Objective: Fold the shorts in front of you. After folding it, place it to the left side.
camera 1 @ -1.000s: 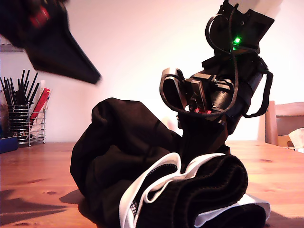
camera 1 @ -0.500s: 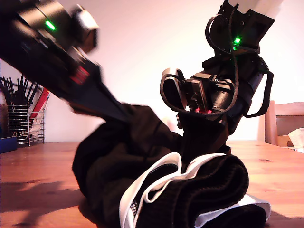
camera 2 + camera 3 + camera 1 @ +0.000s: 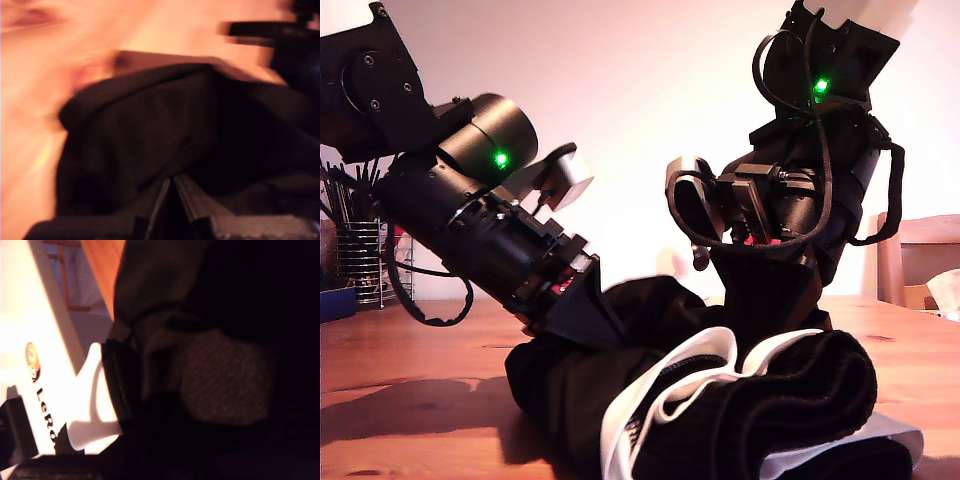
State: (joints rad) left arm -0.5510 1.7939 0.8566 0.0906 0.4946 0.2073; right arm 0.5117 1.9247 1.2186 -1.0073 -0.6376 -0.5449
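The black shorts (image 3: 740,400) lie bunched on the wooden table (image 3: 410,350), with their white trim (image 3: 670,385) curling along the near side. My first gripper (image 3: 605,320), on the exterior view's left, points down into the heap, and in its blurred wrist view the gripper (image 3: 172,182) shows its fingers shut together against the dark fabric (image 3: 150,130). My second gripper (image 3: 770,300), on the exterior view's right, is sunk into the cloth and shut on it. Its wrist view shows black fabric (image 3: 215,375) and white trim (image 3: 92,405), with a white lettered box on the left.
A wire holder of pens (image 3: 360,250) and a blue object (image 3: 335,300) stand at the back on the exterior view's left. A wooden chair (image 3: 920,250) is behind the table on that view's right. A white lettered box (image 3: 30,365) shows beside the shorts.
My first arm swung down from high on the exterior view's left and its gripper now presses into the shorts. The heap flattened on that side and shifted slightly toward the view's right.
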